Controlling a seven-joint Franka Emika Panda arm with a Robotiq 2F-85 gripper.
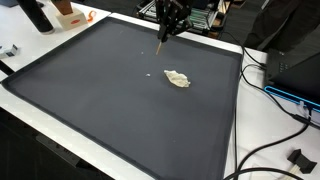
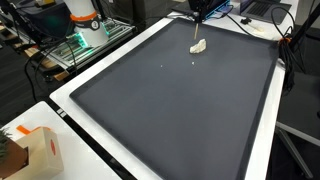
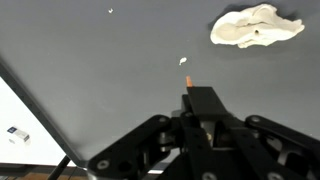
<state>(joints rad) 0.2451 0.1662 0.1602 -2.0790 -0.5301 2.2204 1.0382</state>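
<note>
My gripper (image 3: 203,105) hangs over the far part of a large dark mat (image 1: 110,100), its jaws shut on a thin stick whose orange tip (image 3: 188,79) pokes out past the fingers. In an exterior view the stick (image 1: 161,45) slants down from the gripper (image 1: 168,30) toward the mat. A crumpled whitish lump (image 3: 255,27) lies on the mat just beyond the tip, seen in both exterior views (image 1: 177,78) (image 2: 198,46). A tiny white crumb (image 3: 182,61) rests close to the tip. In the exterior view from the opposite end, the gripper (image 2: 198,13) hovers near the lump.
The mat (image 2: 170,110) covers a white table (image 2: 70,100). Black cables (image 1: 270,150) trail along one side. A cardboard box (image 2: 35,150) stands at a near corner. An orange-and-white object (image 1: 68,12) and a dark bottle (image 1: 35,15) stand past the far edge.
</note>
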